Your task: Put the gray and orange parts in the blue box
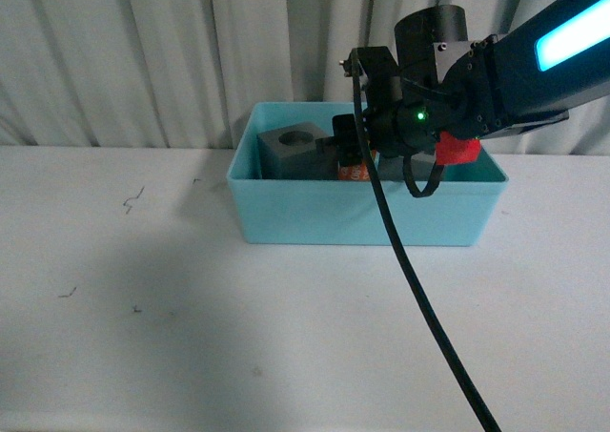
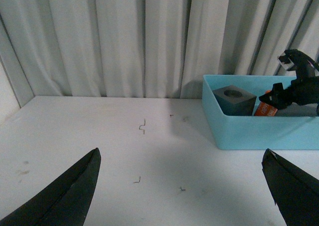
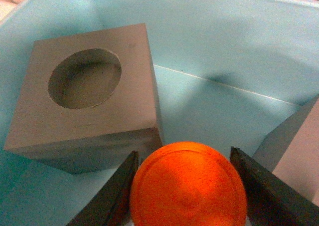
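Note:
My right gripper (image 1: 351,155) reaches into the blue box (image 1: 315,217) and is half open around the orange cylinder (image 3: 188,186), end-on between both fingers just above the box floor. A gray block with a round hole (image 3: 87,113) stands in the box right beside the cylinder; it also shows in the front view (image 1: 291,151) and the left wrist view (image 2: 234,99). A second gray block (image 3: 294,158) shows only as a corner at the other side of the cylinder. My left gripper (image 2: 182,186) is open and empty over the white table, well left of the box (image 2: 259,131).
A white table (image 1: 143,289) carries the box near its back edge. Pleated curtains (image 1: 143,51) hang behind. The right arm's black cable (image 1: 419,289) runs down across the front of the box. Small dark marks (image 2: 142,127) dot the table.

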You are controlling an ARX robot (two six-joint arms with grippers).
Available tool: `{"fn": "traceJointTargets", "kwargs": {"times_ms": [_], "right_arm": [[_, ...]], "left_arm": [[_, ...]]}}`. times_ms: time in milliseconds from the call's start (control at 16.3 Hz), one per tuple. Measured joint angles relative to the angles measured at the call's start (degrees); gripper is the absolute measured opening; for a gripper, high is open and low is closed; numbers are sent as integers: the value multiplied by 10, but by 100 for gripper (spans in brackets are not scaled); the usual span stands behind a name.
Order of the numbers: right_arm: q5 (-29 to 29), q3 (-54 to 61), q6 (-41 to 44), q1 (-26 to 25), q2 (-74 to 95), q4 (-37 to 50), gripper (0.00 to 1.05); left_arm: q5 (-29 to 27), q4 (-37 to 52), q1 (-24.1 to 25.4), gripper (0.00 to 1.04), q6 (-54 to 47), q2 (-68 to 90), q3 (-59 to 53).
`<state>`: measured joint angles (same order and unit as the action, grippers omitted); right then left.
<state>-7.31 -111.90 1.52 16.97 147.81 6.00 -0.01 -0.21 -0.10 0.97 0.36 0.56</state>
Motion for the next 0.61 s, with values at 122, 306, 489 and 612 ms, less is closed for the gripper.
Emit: {"fn": "traceJointTargets", "kwargs": {"times_ms": [122, 306, 489, 612], "right_arm": [[0, 1, 0, 0, 2, 2, 65], [0, 2, 0, 0, 2, 3, 72], [0, 4, 0, 0, 2, 7, 83], [-2, 11, 1, 0, 1, 16, 97]], "left_arm": [[0, 0, 0, 98, 0, 0, 0], [0, 0, 0, 98, 0, 0, 0], [0, 0, 0, 98, 0, 0, 0], [0, 0, 0, 98, 0, 0, 0]]}}
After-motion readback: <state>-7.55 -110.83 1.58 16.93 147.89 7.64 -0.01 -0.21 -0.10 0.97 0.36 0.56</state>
